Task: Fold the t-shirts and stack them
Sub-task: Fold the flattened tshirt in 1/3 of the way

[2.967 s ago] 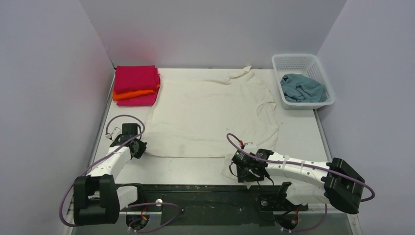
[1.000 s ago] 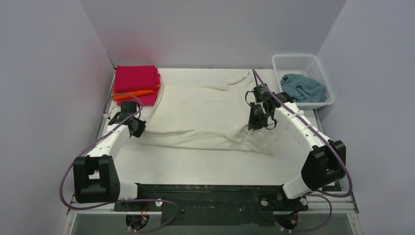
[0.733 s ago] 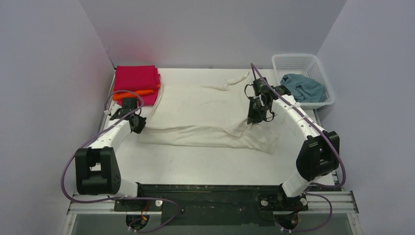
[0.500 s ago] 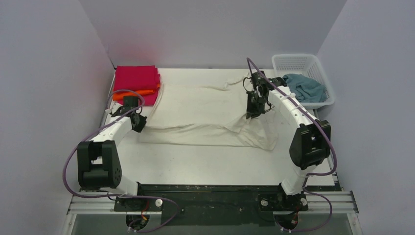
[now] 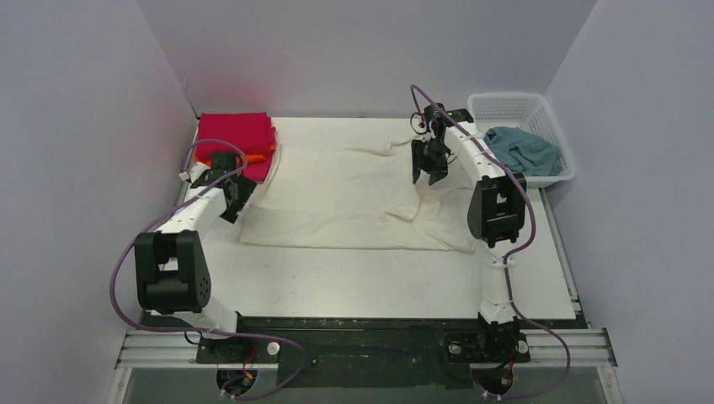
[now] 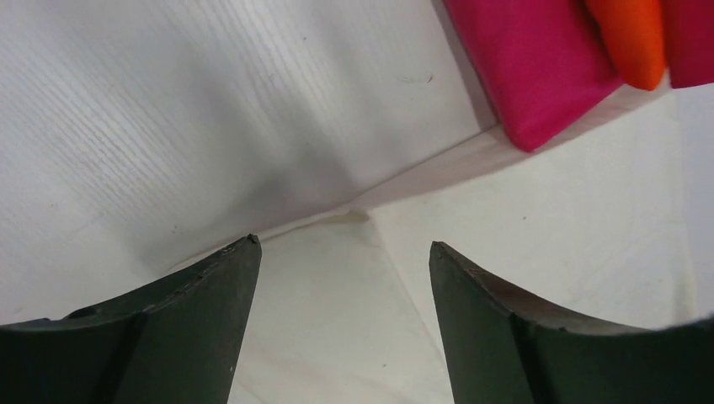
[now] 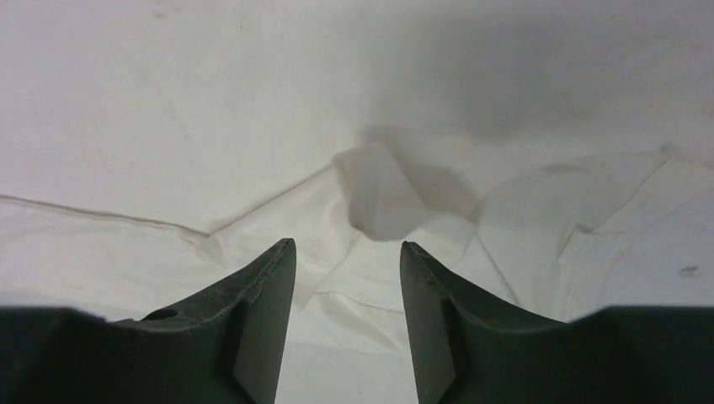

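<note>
The cream t-shirt [image 5: 345,198] lies folded over on itself across the middle of the table. My left gripper [image 5: 231,200] hovers open over its left corner, and the left wrist view shows cream cloth [image 6: 379,337] under the gap of the left gripper [image 6: 343,246] with nothing held. My right gripper [image 5: 427,171] stands open above the shirt's far right part. In the right wrist view the right gripper [image 7: 347,245] is just short of a small raised peak of cloth [image 7: 379,198]. Folded magenta t-shirts [image 5: 236,135] with an orange one [image 5: 231,160] between them are stacked at the far left.
A white mesh basket [image 5: 505,105] at the far right holds a crumpled grey-blue t-shirt [image 5: 522,151]. The folded stack's magenta edge [image 6: 530,67] and orange edge [image 6: 631,42] lie close beyond my left fingers. Grey walls enclose the table on three sides.
Both arms carried the shirt's near hem toward the far side, folding it over. Both grippers were shut on the cloth and have now opened and let it go.
</note>
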